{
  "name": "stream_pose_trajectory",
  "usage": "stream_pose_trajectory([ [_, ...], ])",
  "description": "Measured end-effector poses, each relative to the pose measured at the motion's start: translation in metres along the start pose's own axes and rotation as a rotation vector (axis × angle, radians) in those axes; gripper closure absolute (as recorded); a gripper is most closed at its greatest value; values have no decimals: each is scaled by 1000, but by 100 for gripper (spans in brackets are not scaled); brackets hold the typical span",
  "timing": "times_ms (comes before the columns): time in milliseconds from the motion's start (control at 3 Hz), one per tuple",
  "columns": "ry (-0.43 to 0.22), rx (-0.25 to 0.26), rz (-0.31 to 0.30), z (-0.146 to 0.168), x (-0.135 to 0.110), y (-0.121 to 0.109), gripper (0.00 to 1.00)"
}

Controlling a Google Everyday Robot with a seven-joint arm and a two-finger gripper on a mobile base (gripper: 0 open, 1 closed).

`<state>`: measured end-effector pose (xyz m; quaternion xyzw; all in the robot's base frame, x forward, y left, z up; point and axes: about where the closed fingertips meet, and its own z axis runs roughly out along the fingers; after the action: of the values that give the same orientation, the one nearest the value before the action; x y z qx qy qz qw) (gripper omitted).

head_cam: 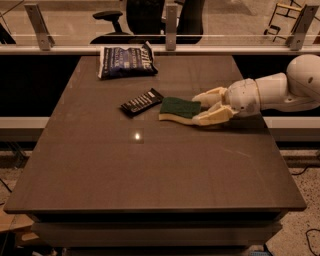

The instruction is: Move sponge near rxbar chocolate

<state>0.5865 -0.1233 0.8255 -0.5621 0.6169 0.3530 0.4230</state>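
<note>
My gripper (195, 110) sits low at table (150, 175) right-centre, fingers spread apart, straddling the sponge's (177, 108) right end. Sponge lies flat, green side up, just beside rxbar chocolate (141, 102) on its left. Blue bag (125, 61) at far edge.

1 table (150, 175) w/ 1 sponge (179, 107), 1 rxbar chocolate (142, 101) & 1 dark blue bag (125, 61). 1 gripper (199, 109), fingers spread at sponge's right end. Bkgd: approx 2 chairs (145, 12), maybe just 1.
</note>
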Motion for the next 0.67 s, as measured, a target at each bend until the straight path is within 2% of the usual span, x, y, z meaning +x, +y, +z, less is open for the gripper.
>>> stream_pose_trajectory([
  [667, -2, -9, -1, 5, -1, 0, 12],
])
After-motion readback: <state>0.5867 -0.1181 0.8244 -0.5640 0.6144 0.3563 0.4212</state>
